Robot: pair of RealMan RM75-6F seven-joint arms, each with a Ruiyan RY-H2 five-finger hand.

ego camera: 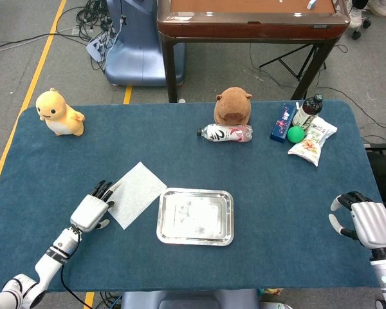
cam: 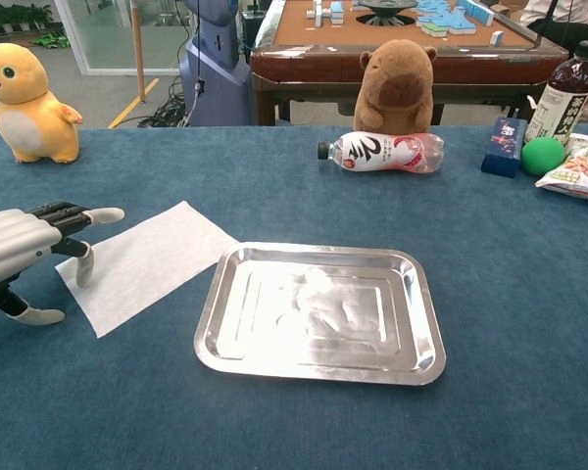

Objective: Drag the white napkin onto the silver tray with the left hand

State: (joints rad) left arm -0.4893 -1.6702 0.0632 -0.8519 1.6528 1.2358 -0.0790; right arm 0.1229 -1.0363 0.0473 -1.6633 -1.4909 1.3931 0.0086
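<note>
1. The napkin (cam: 147, 262) lies flat on the table, just at 9 o'clock of the tray (cam: 320, 367), not yet on it.
2. The left hand (cam: 20, 245) hovers at the napkin's 9 o'clock edge, fingers apart and holding nothing, apparently poised to press and drag.
3. The right hand (ego camera: 363, 220) idles at the table's 4 o'clock edge, loosely spread, empty.

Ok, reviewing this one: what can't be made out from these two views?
- Whether the left robot hand presses the white napkin: neither view settles fingertip contact.
- Blue box label: too small in both views.
</note>
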